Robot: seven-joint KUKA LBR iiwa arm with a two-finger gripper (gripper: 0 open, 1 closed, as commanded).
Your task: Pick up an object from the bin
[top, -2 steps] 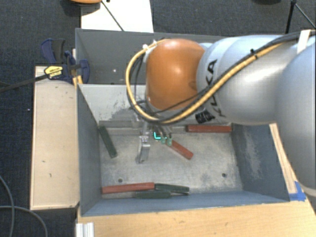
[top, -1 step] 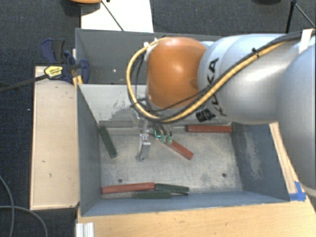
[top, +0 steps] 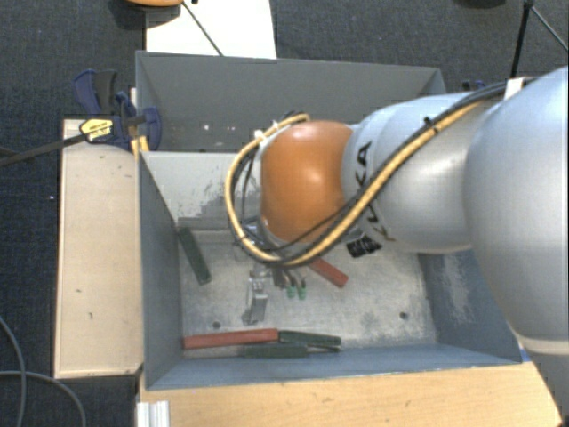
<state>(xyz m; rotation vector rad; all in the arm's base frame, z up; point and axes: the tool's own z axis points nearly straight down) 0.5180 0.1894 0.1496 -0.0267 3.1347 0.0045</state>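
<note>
Orange-covered arm [top: 302, 189], claw [top: 258, 305] over bin [top: 382, 305] floor, red marker [top: 231, 338] lying left-right.

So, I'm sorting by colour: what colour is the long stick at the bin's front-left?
Red. The long stick shows best in the camera view.

The arm [top: 427, 176] and its orange cover [top: 302, 189] reach across the bin [top: 160, 265] from the right, roofing the middle and back of the floor. A dark bar [top: 193, 254] lies slantwise near the left wall. A red stick [top: 229, 338] and dark green sticks [top: 298, 343] line the front wall. A red piece [top: 331, 274] pokes out from under the cover. Bare floor lies open between the bar and the gripper [top: 257, 305], and at the right front.
</note>
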